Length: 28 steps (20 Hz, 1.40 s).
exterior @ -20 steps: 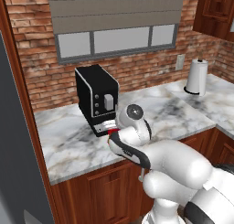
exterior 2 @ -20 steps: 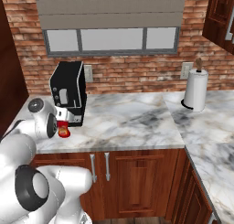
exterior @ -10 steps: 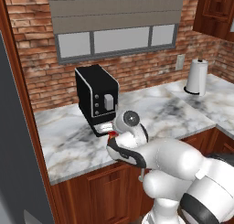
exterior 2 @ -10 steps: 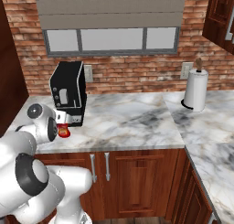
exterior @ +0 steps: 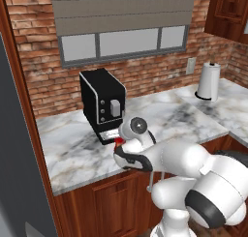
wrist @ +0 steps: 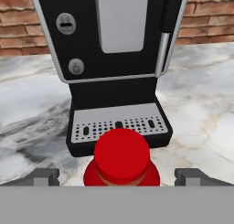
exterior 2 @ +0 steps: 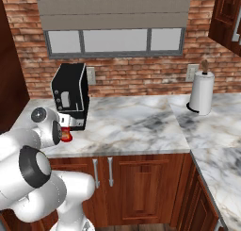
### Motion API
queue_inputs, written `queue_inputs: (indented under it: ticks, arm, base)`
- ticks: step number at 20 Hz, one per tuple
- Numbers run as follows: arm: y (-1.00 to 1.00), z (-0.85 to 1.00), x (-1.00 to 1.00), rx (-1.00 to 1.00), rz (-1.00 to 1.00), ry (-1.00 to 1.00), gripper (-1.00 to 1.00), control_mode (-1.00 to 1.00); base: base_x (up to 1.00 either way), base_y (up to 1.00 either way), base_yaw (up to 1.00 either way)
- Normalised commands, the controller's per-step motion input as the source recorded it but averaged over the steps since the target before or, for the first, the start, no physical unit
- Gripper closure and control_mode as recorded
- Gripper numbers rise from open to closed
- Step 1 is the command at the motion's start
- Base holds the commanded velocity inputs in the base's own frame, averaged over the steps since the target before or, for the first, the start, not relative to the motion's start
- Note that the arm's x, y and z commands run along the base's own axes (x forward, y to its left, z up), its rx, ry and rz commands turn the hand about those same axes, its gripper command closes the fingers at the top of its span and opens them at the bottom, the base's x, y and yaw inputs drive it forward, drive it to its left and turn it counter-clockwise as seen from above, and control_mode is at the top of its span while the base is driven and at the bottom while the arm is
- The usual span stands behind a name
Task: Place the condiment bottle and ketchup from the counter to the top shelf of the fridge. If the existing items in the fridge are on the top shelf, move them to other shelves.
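Near the front edge of the grey-white marble counter [wrist: 201, 104], the bright red round-capped ketchup bottle [wrist: 122, 158] stands before the black coffee machine [wrist: 112, 58], between the spread claw [wrist: 122, 176] fingers, untouched.

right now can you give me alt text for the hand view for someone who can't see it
A bright red ketchup bottle, seen cap-first, sits centred between the open jaws of the gripper on the marble counter. Right behind it stands a black coffee machine with a perforated drip tray, against a brick wall.
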Motion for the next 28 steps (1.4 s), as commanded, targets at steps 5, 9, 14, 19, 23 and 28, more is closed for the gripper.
queue_inputs:
  ticks: [5, 9, 14, 19, 23, 28]
  arm:
    - [0.0, 0.0, 0.06, 0.0, 0.0, 0.0, -1.0, -1.0]
    - [0.0, 0.0, 0.06, 0.0, 0.0, 0.0, -1.0, -1.0]
    - [0.0, 0.0, 0.15, 0.0, 0.0, 0.0, -1.0, -1.0]
    - [0.0, 0.0, 0.1, 0.0, 0.0, 0.0, -1.0, -1.0]
    - [0.0, 0.0, 0.05, 0.0, 0.0, 0.0, -1.0, -1.0]
    - [0.0, -0.03, 0.09, 0.0, 0.0, -0.02, -1.0, -1.0]
  base:
    - [0.0, 0.0, 0.0]
    - [0.0, 0.0, 0.0]
    - [0.0, 0.0, 0.0]
    - [0.0, 0.0, 0.0]
    - [0.0, 0.0, 0.0]
    - [0.0, 0.0, 0.0]
